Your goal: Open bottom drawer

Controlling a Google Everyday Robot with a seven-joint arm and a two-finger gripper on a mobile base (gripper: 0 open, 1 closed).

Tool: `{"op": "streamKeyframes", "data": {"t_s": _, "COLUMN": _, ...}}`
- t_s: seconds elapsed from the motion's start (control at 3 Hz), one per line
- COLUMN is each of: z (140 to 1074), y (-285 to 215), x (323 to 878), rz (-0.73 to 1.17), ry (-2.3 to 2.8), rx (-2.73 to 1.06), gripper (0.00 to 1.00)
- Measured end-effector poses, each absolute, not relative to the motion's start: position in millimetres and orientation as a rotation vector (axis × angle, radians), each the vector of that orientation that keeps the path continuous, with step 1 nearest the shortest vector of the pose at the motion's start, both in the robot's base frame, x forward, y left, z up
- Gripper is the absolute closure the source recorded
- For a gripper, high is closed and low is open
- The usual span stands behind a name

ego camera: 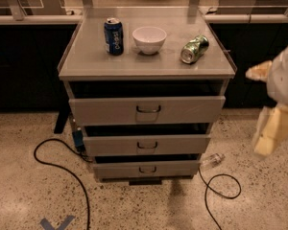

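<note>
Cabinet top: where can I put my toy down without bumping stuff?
The bare strip of the cabinet top along the front edge, in front of the blue can, bowl and tipped green can, is free. The row they make is crowded. The gripper hangs off to the right, beside the cabinet.

light: dim, warm, from above | shadow: deep under cabinet top | gripper: right edge, blurred, pale

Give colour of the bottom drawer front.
Grey bottom drawer with a dark handle, camera view. Hand hangs at the right edge, off the cabinet.
</note>
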State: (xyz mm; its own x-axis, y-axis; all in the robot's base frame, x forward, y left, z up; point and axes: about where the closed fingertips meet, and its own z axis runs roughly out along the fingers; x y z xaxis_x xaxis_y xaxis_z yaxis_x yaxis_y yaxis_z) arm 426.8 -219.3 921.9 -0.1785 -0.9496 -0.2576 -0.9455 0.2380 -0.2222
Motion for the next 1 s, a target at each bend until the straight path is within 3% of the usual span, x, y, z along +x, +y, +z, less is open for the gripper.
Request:
{"op": "streamKeyframes", "data": {"t_s": 0.67, "z": 730.3, "y": -231.7, "x": 375.7, "rz": 0.407, "ry": 2.24, "rx": -1.782, "gripper": 0.0}}
{"op": "streamKeyframes", "data": {"t_s": 1.0, "z": 730.3, "y": -231.6, "x": 375.7, "rz": 0.407, "ry": 2.24, "rx": -1.782, "gripper": 0.0}}
